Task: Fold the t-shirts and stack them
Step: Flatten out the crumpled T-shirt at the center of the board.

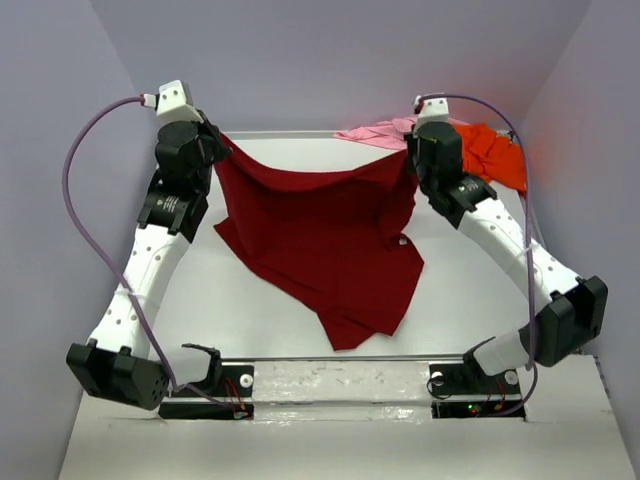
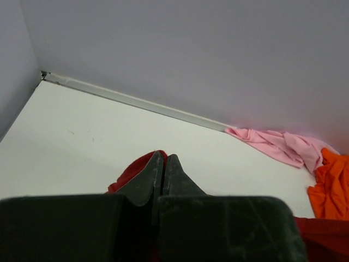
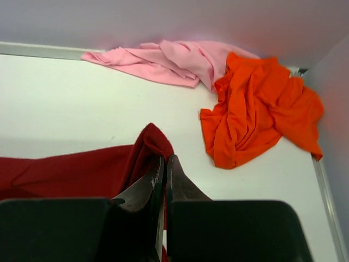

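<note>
Pale lilac walls (image 1: 330, 60) enclose a white counter (image 1: 250, 330). Left fingers (image 2: 155, 172) are pressed together with no gap showing, pinching one upper corner of the dark red t-shirt (image 1: 320, 240). Right fingers (image 3: 155, 180) are likewise closed tight on the opposite upper corner, where a fold of red cloth bunches up at the tips. Between the two grips the shirt's top edge hangs in a shallow sag above the counter. Its body drapes down and spreads across the middle of the counter, tapering to a point toward the near edge. Pink t-shirt (image 3: 163, 60) lies crumpled along the far wall. Orange t-shirt (image 3: 256, 109) lies in a heap in the far right corner, touching the pink one.
</note>
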Controlling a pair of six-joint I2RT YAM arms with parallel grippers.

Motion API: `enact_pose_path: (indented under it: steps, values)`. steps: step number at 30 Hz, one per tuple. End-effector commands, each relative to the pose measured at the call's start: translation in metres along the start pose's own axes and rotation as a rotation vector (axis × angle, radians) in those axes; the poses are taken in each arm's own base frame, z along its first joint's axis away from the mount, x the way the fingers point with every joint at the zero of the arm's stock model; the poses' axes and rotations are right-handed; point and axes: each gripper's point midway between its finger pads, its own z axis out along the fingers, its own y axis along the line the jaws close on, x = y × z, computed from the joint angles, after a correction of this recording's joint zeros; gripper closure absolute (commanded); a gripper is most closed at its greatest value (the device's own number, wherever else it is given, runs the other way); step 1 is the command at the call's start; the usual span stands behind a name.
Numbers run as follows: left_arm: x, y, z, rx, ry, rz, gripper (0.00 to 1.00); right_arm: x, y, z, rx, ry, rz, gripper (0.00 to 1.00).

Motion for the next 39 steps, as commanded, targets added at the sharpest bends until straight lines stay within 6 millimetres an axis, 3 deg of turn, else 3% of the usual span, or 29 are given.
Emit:
enact_pose_path:
  steps: [1,4,6,7,10,11,12,14,15,17,18,19,21,22,24,27,28,29,31,32,34,35,36,37,38,39]
  values:
    - [-0.002,0.007,0.033,-0.02,-0.056,-0.006,1.0,-0.015,-0.021,0.033,-0.061,0.027,0.228,1.0]
    - [0.017,0.015,0.056,-0.033,-0.012,-0.02,1.0,0.007,-0.035,0.066,-0.067,0.11,0.318,1.0]
    - [0.042,0.021,0.078,-0.033,0.035,-0.008,1.0,0.014,-0.063,0.086,-0.025,0.134,0.348,1.0]
    - [0.041,0.021,0.078,-0.034,0.033,-0.009,1.0,0.021,-0.062,0.091,-0.016,0.15,0.341,1.0]
    - [0.05,0.027,0.089,-0.054,0.056,0.045,1.0,0.007,-0.086,0.088,0.057,0.131,0.337,1.0]
    - [0.042,0.024,0.087,-0.05,0.045,0.054,1.0,0.0,-0.087,0.082,0.048,0.114,0.34,1.0]
    - [0.038,0.019,0.082,-0.059,0.029,0.047,1.0,-0.03,-0.088,0.063,0.013,0.034,0.377,1.0]
    - [0.019,0.006,0.058,-0.034,-0.033,0.031,1.0,-0.046,-0.091,0.042,-0.008,-0.025,0.399,1.0]
    - [0.015,-0.01,0.047,0.005,-0.049,0.047,1.0,-0.056,-0.092,0.024,-0.019,-0.056,0.41,1.0]
    - [-0.001,-0.016,0.019,0.001,-0.084,0.061,1.0,-0.057,-0.083,0.006,-0.041,-0.042,0.393,1.0]
    - [0.003,-0.016,0.008,-0.005,-0.064,0.069,1.0,-0.047,-0.079,-0.001,-0.039,-0.019,0.37,1.0]
    - [0.0,-0.021,-0.015,0.03,-0.073,0.046,1.0,-0.055,-0.078,-0.027,-0.051,-0.054,0.375,1.0]
    - [0.0,-0.024,-0.04,0.078,-0.085,0.014,1.0,-0.05,-0.075,-0.052,-0.076,-0.067,0.397,1.0]
    - [-0.003,-0.023,-0.064,0.119,-0.1,-0.01,1.0,-0.039,-0.071,-0.077,-0.106,-0.059,0.406,1.0]
    - [0.009,-0.018,-0.087,0.135,-0.055,-0.009,1.0,-0.028,-0.069,-0.103,-0.124,-0.05,0.403,1.0]
    - [0.008,-0.014,-0.13,0.183,-0.038,-0.041,1.0,-0.003,-0.078,-0.155,-0.117,-0.022,0.406,1.0]
    - [0.006,-0.012,-0.14,0.191,-0.039,-0.052,1.0,-0.008,-0.083,-0.165,-0.119,-0.051,0.427,1.0]
    - [-0.011,-0.007,-0.155,0.186,-0.08,-0.084,1.0,-0.005,-0.089,-0.177,-0.118,-0.04,0.426,1.0]
    - [-0.018,-0.006,-0.166,0.199,-0.075,-0.089,1.0,-0.014,-0.1,-0.193,-0.107,-0.066,0.424,1.0]
    - [-0.029,-0.009,-0.17,0.209,-0.082,-0.091,1.0,-0.029,-0.107,-0.202,-0.105,-0.094,0.419,1.0]
    - [-0.04,-0.014,-0.169,0.216,-0.087,-0.087,1.0,-0.044,-0.103,-0.193,-0.106,-0.073,0.396,1.0]
    - [-0.05,-0.022,-0.165,0.224,-0.092,-0.089,1.0,-0.071,-0.109,-0.2,-0.111,-0.129,0.403,1.0]
    - [-0.057,-0.027,-0.164,0.23,-0.098,-0.093,1.0,-0.069,-0.104,-0.189,-0.109,-0.108,0.395,1.0]
    - [-0.064,-0.032,-0.164,0.241,-0.107,-0.096,1.0,-0.094,-0.11,-0.194,-0.104,-0.16,0.395,1.0]
    - [-0.082,-0.04,-0.162,0.254,-0.13,-0.104,1.0,-0.098,-0.105,-0.174,-0.082,-0.134,0.376,1.0]
    - [-0.094,-0.044,-0.163,0.258,-0.15,-0.103,1.0,-0.107,-0.105,-0.168,-0.073,-0.141,0.356,1.0]
